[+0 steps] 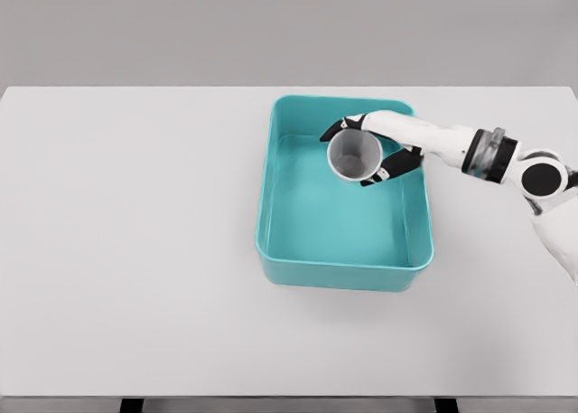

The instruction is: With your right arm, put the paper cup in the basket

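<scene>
Head view shows my right hand (375,151) wrapped around the cup (354,155), dark fingers (397,167) curled on both sides of its wall, so the grip is closed on it and nothing else. I have the cup over the basket (287,183), toward its far right corner, with the mouth turned up at the camera so I look straight down into the grey inside. Whether its base touches the basket floor I cannot tell from here; it looks carried rather than resting. My arm comes in from the table's (135,250) right edge and crosses the basket's right rim, which keeps the wrist clear of the wall. I judge the carry done and the release due: lower a little, then spread the fingers. Risk is the cup tipping as the fingers leave it.
</scene>
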### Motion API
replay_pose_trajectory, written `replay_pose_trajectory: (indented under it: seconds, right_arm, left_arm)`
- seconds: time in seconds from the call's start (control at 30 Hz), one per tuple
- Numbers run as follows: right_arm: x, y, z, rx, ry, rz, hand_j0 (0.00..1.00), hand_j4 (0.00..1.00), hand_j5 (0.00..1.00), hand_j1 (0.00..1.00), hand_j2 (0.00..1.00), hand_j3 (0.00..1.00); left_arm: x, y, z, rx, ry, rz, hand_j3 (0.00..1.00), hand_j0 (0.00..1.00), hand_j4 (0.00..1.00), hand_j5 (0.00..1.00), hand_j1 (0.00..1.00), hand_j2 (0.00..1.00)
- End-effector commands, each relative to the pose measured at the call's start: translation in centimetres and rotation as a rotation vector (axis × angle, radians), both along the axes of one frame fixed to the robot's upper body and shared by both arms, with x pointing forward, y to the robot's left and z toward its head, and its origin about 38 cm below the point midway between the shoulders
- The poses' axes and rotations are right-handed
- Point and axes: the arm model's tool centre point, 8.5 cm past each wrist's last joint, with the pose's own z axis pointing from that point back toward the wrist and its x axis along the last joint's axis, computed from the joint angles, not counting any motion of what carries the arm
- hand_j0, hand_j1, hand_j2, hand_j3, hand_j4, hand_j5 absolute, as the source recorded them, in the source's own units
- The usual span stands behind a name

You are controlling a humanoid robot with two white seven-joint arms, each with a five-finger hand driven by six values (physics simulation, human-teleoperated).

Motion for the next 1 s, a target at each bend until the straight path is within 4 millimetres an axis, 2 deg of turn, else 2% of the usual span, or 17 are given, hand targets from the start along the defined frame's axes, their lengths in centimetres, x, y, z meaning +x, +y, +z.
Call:
replay_pose_trajectory:
  seconds: [0.0, 0.1, 0.17, 0.23, 0.3, 0.37, 0.4, 0.53, 0.63, 0.7, 0.73, 0.77, 0.83, 0.9, 0.97]
  right_arm:
    - [0.0, 1.8, 0.3, -0.144, -0.044, -0.045, 0.75, 0.75, 0.75, 0.75, 0.75, 0.75]
    - [-0.9, 3.6, 2.3, -0.239, -0.137, -0.066, 0.76, 0.76, 0.76, 0.76, 0.76, 0.76]
    - [-1.4, 4.6, 2.6, -0.308, -0.182, -0.072, 0.78, 0.78, 0.78, 0.78, 0.78, 0.78]
    - [-1.8, 4.9, 3.3, -0.342, -0.224, -0.078, 0.81, 0.81, 0.81, 0.81, 0.81, 0.81]
    - [-1.8, 4.8, 3.0, -0.377, -0.24, -0.084, 0.82, 0.82, 0.82, 0.82, 0.82, 0.82]
    - [-2.2, 5.5, 1.9, -0.438, -0.252, -0.062, 0.88, 0.88, 0.88, 0.88, 0.88, 0.88]
    - [-2.3, 5.6, 1.4, -0.458, -0.254, -0.056, 1.0, 1.0, 1.0, 1.0, 1.0, 1.0]
    - [-2.4, 5.5, 1.4, -0.467, -0.258, -0.049, 1.0, 1.0, 1.0, 1.0, 1.0, 1.0]
    - [-2.9, 5.9, 2.3, -0.446, -0.283, -0.031, 1.0, 1.0, 1.0, 1.0, 1.0, 1.0]
    - [-3.1, 5.3, 3.1, -0.401, -0.266, -0.025, 1.0, 1.0, 1.0, 1.0, 1.0, 1.0]
    - [-3.2, 4.4, 4.3, -0.33, -0.247, -0.023, 1.0, 1.0, 1.0, 1.0, 1.0, 1.0]
    - [-3.5, 2.2, 7.4, -0.184, -0.248, 0.011, 1.0, 1.0, 1.0, 1.0, 1.0, 1.0]
    - [-4.5, -3.3, 12.0, 0.021, -0.247, 0.02, 1.0, 1.0, 1.0, 1.0, 1.0, 1.0]
    - [-5.9, -7.8, 14.5, 0.17, -0.251, 0.016, 1.0, 1.0, 1.0, 1.0, 1.0, 1.0]
    - [-7.3, -11.7, 14.6, 0.233, -0.272, -0.062, 1.0, 1.0, 1.0, 1.0, 1.0, 1.0]
  left_arm:
    - [0.0, 0.0, 0.0, 0.0, 0.0, 0.0, 1.0, 1.0, 1.0, 1.0, 1.0, 1.0]
    - [0.1, 0.0, 0.0, 0.0, -0.001, 0.0, 1.0, 1.0, 1.0, 1.0, 1.0, 1.0]
    - [0.1, 0.0, 0.0, 0.0, -0.001, 0.0, 1.0, 1.0, 1.0, 1.0, 1.0, 1.0]
    - [0.1, 0.0, 0.0, 0.0, -0.001, 0.0, 1.0, 1.0, 1.0, 1.0, 1.0, 1.0]
    - [0.1, 0.0, 0.0, 0.0, -0.001, 0.0, 1.0, 1.0, 1.0, 1.0, 1.0, 1.0]
    - [0.0, 0.0, 0.0, 0.0, 0.0, 0.0, 1.0, 1.0, 1.0, 1.0, 1.0, 1.0]
    - [0.0, 0.0, 0.0, 0.0, 0.0, 0.0, 1.0, 1.0, 1.0, 1.0, 1.0, 1.0]
    - [0.0, 0.0, 0.0, 0.0, 0.0, 0.0, 1.0, 1.0, 1.0, 1.0, 1.0, 1.0]
    - [0.1, 0.0, 0.0, 0.0, -0.001, 0.0, 1.0, 1.0, 1.0, 1.0, 1.0, 1.0]
    - [0.0, 0.0, 0.0, 0.0, 0.0, 0.0, 1.0, 1.0, 1.0, 1.0, 1.0, 1.0]
    - [0.0, 0.0, 0.0, 0.0, 0.0, 0.0, 1.0, 1.0, 1.0, 1.0, 1.0, 1.0]
    - [0.0, 0.0, 0.0, 0.0, 0.0, 0.0, 1.0, 1.0, 1.0, 1.0, 1.0, 1.0]
    - [0.1, 0.0, 0.0, 0.0, -0.001, 0.0, 1.0, 1.0, 1.0, 1.0, 1.0, 1.0]
    - [0.0, 0.0, 0.0, 0.0, 0.0, 0.0, 1.0, 1.0, 1.0, 1.0, 1.0, 1.0]
    - [0.1, 0.0, 0.0, 0.0, -0.001, 0.0, 1.0, 1.0, 1.0, 1.0, 1.0, 1.0]
